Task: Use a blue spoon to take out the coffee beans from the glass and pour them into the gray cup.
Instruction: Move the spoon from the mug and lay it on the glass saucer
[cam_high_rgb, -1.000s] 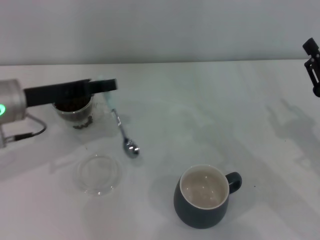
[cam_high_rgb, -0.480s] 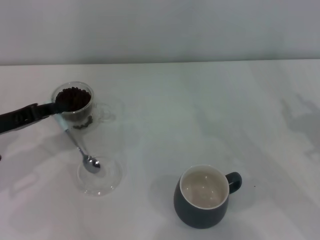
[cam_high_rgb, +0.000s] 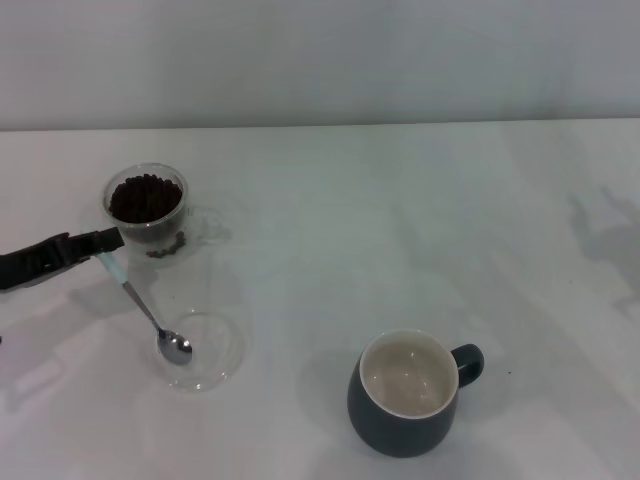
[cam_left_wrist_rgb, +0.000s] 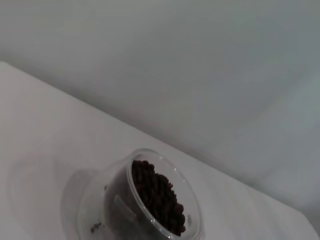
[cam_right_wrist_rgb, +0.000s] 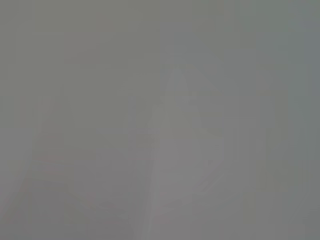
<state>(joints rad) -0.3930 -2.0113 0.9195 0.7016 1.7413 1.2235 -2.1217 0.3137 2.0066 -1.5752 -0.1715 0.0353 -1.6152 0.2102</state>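
While the cup at the lower centre of the head view shows only its cream inside, the beans fill the glass at upper left. At the left edge the left hand pinches the pale-blue end of the spoon, just below the glass. From there the spoon slants down to the right, its bowl over the left side of a saucer; whether it touches I cannot tell. That bowl looks empty. By my judgement only laying the spoon down remains. Most of the left arm is cut off by the frame, and the right hand is nowhere visible.

From the left wrist, the glass of beans sits at the bottom centre, partly cropped; neither fingers nor spoon appear.

From the right wrist, only a blank grey surface shows.
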